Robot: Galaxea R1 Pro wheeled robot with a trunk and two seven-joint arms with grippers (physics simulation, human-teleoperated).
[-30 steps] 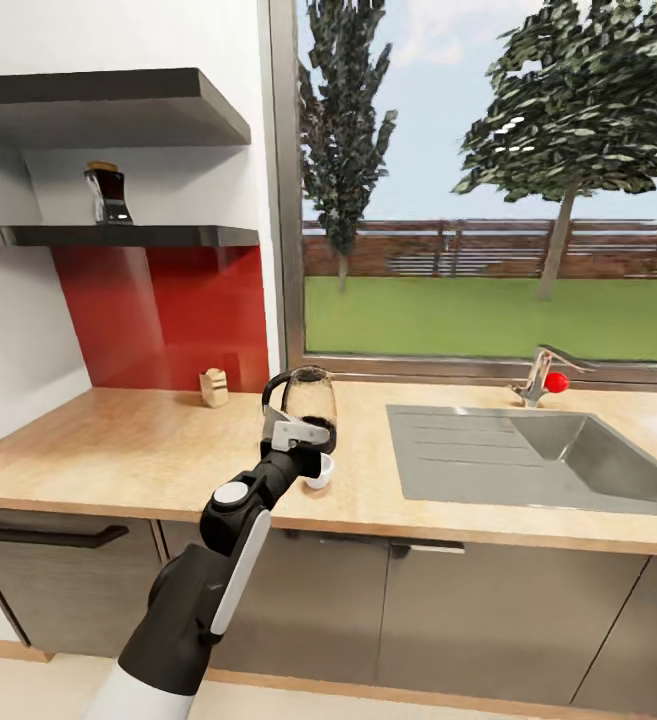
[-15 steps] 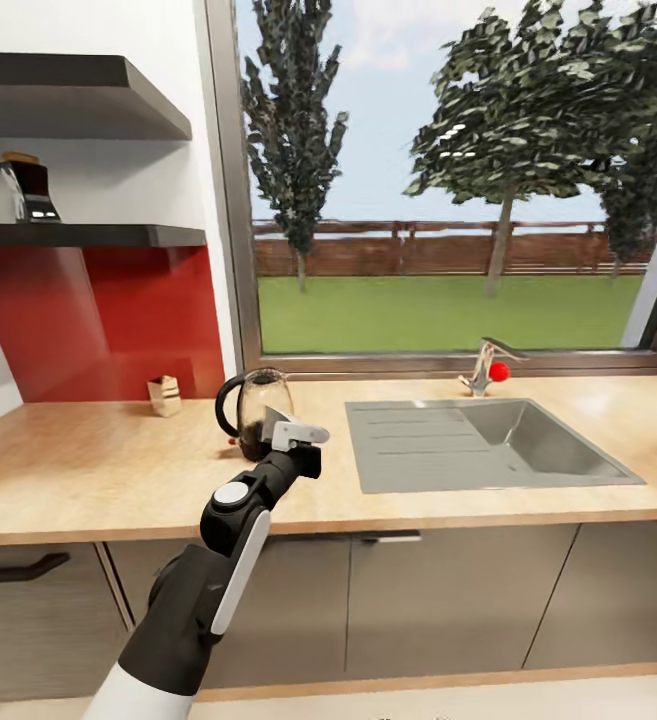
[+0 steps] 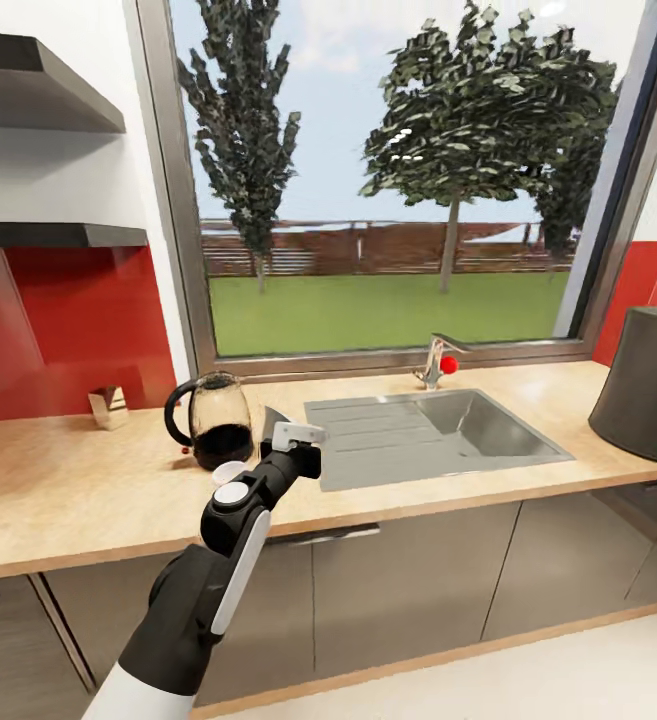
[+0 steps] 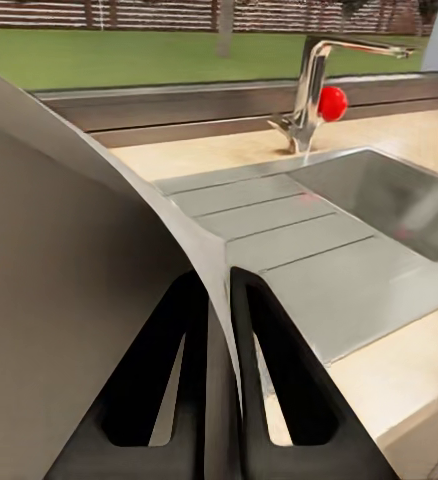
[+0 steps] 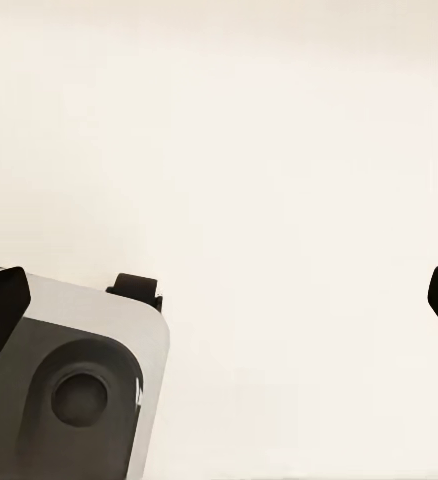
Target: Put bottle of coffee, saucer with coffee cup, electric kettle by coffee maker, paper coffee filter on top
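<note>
Between left tool (image 4: 217,330) fingers: saucer (image 4: 69,300) | head view: kettle (image 3: 211,433)

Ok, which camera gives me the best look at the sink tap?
Left wrist view: the tap is large and sharp, spout and red knob clear, behind the sink. The head view has it small and distant, under the window.

The long pale beige wood-look countertop (image 3: 78,495) lay open to the left of the dark glassy rounded kettle (image 3: 211,434), up to a small tan packet (image 3: 108,406) by the red wall. Right of the kettle, the steel sink (image 3: 438,435) and its tap (image 3: 435,360) broke the surface. A tall charcoal curved appliance (image 3: 648,385) blocked the far right end.
</note>
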